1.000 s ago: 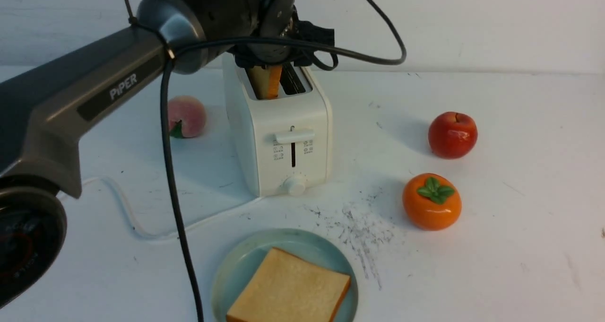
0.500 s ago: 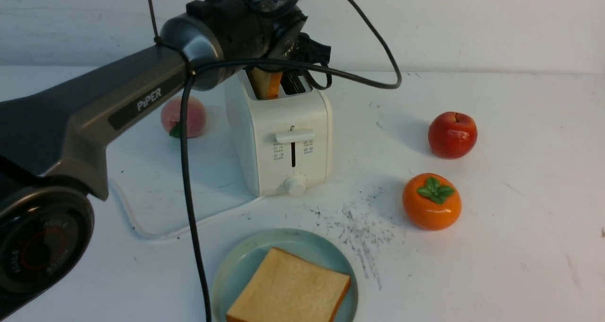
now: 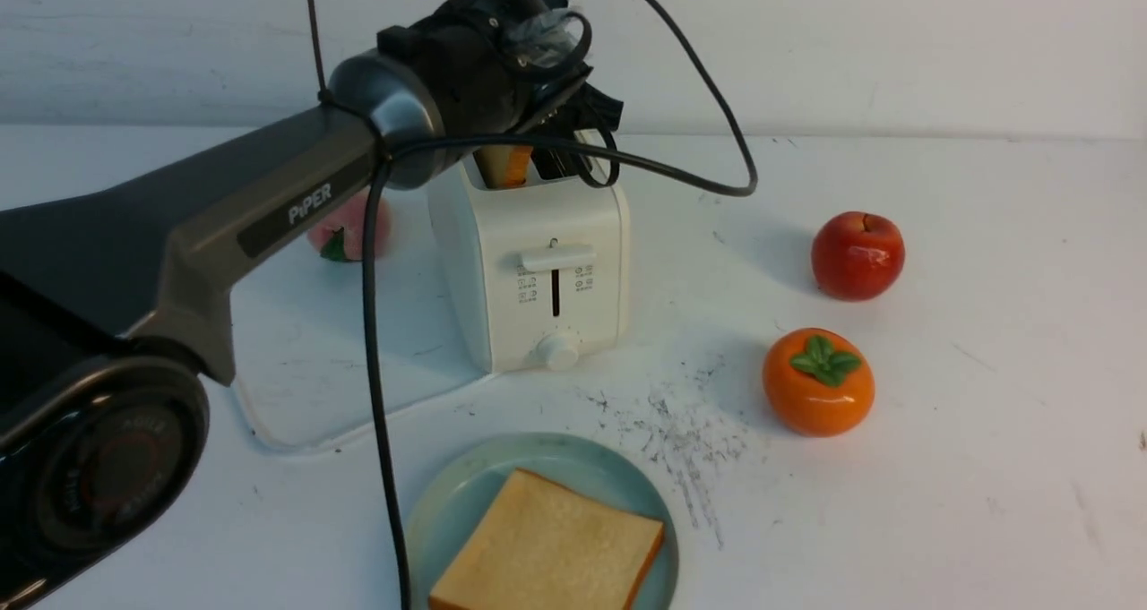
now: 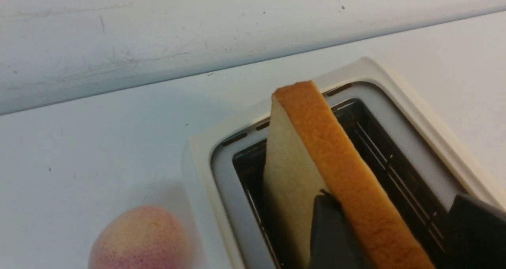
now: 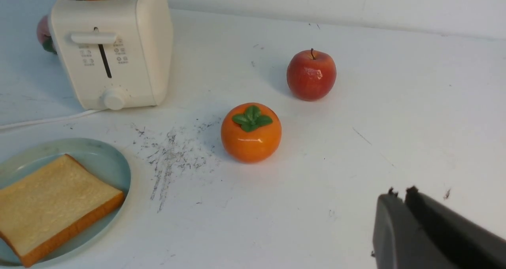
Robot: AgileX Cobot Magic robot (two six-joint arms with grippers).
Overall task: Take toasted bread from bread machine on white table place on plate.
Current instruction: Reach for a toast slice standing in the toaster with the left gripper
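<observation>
Upper centre, the left gripper straddles the toast slice in the toaster, jaws apart; the right gripper is pressed together.

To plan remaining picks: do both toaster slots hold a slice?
No, one slot of the toaster holds a toast slice; the other slot is empty.

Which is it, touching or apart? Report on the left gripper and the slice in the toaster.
Cannot tell. In the left wrist view one finger overlaps the toasted bread's pale face with no visible gap; the other stands clear across the slot.
</observation>
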